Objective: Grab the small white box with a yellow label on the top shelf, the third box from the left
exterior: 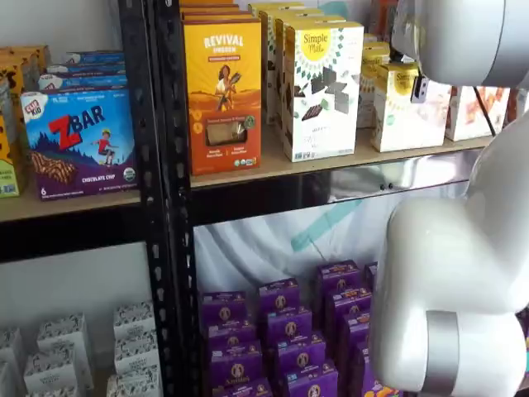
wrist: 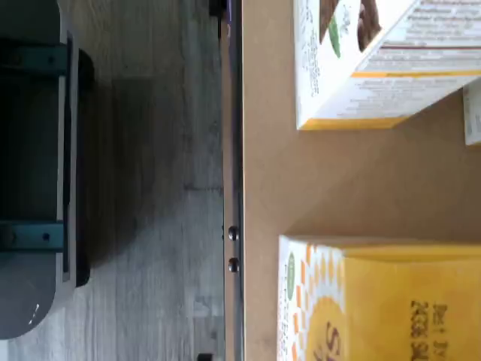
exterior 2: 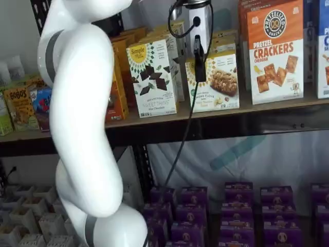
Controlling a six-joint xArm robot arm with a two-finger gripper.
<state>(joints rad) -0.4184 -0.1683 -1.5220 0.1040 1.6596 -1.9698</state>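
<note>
The small white box point(exterior 2: 220, 82) stands on the top shelf point(exterior 2: 267, 109), just right of the taller Simple Mills box point(exterior 2: 151, 77). It shows in both shelf views, with its round yellow label in a shelf view point(exterior: 407, 106). My gripper point(exterior 2: 199, 62) hangs in front of the box's left part. Its white body is above, one black finger shows side-on and a cable hangs beside it, so I cannot tell whether it is open. In the wrist view a cream box with a yellow panel point(wrist: 391, 301) and the Simple Mills box point(wrist: 361, 53) stand on the shelf board point(wrist: 338, 188).
An orange Revival box point(exterior: 221, 83) stands left of the Simple Mills box. A pretzel crackers box point(exterior 2: 275, 51) stands right of the small box. Purple boxes point(exterior: 281, 331) fill the lower shelf. The white arm point(exterior 2: 82, 128) stands in front of the shelves. A dark mount point(wrist: 37, 150) shows in the wrist view.
</note>
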